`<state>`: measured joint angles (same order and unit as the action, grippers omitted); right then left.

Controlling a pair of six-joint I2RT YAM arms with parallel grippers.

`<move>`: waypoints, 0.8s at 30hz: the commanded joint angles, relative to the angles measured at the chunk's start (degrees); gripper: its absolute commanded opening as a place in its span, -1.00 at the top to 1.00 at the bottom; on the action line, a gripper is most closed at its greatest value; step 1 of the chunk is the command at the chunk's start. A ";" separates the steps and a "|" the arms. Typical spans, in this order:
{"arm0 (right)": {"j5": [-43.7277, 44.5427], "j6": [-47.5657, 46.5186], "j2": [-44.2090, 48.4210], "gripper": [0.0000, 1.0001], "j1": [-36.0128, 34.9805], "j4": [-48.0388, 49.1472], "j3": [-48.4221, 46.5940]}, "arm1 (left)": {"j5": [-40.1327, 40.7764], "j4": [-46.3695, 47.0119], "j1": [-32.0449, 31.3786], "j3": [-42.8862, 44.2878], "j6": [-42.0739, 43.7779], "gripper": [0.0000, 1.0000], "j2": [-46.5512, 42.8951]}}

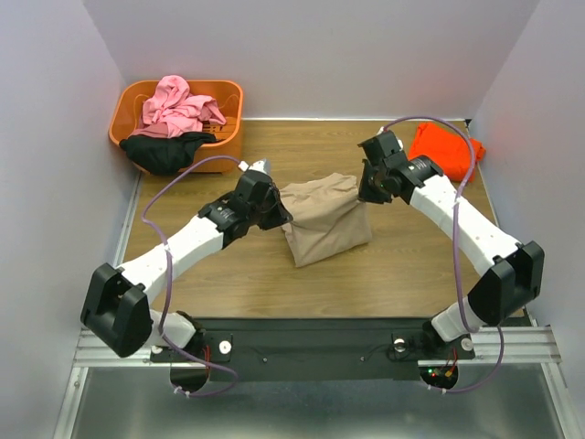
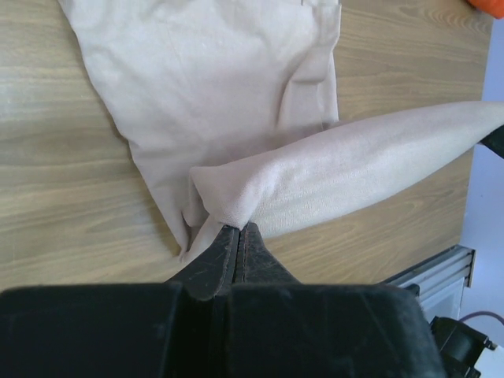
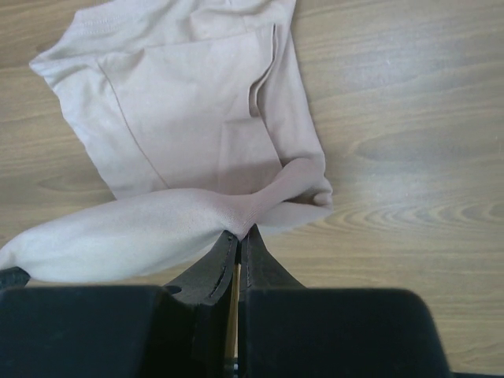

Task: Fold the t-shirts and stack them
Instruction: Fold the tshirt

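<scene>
Tan t-shirt (image 1: 324,224) mid-fold at counter (image 1: 393,274) centre, near edge lifted. Left fingers (image 2: 223,256), right fingers (image 3: 213,268) both clenched on it. Orange-red t-shirt (image 1: 446,151) folded far right; pink t-shirt (image 1: 178,105), black t-shirt (image 1: 164,151) wait in basket (image 1: 233,101). No stack yet.

Centre: I see a t-shirt (image 1: 324,227) on the table (image 1: 228,267), between left gripper (image 1: 281,215) and right gripper (image 1: 366,192).
Far right: second t-shirt (image 1: 445,151).
Far left: basket (image 1: 228,146) holding more t-shirts (image 1: 178,108).

A rounded orange plastic basket (image 1: 232,137) sits at the back left corner of the light wood-grain table (image 1: 402,265), close against the plain white side wall (image 1: 55,137).
</scene>
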<state>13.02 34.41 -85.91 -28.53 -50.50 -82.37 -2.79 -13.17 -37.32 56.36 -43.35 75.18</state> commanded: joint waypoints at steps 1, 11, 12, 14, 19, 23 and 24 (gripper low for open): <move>3.59 -2.07 -1.80 0.99 0.50 3.74 -3.85 | -2.65 3.14 1.81 3.40 2.74 1.00 2.16; 2.81 -6.11 -8.74 0.99 3.04 6.11 -7.89 | -3.98 3.68 4.62 7.01 4.42 1.00 9.11; 2.54 -6.37 -9.27 0.99 3.13 6.29 -8.16 | -4.15 3.68 5.32 7.19 4.68 1.00 10.24; 2.54 -7.08 -10.50 0.99 3.83 6.82 -8.77 | -5.03 4.11 5.85 7.89 5.03 1.00 11.39; 1.40 -8.31 -13.93 0.99 5.15 8.22 -9.83 | -6.62 4.29 7.00 10.43 6.09 1.00 15.87; 0.78 -8.92 -16.74 0.99 5.94 9.19 -12.02 | -6.53 3.24 7.88 12.46 7.23 1.00 17.90; 0.35 -8.93 -17.27 0.99 6.03 9.28 -13.33 | -6.70 2.98 8.23 12.90 7.32 1.00 18.68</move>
<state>12.95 26.98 -102.28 -23.53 -45.10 -91.13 -9.06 -9.78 -30.30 65.65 -38.33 93.56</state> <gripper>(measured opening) 0.029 0.022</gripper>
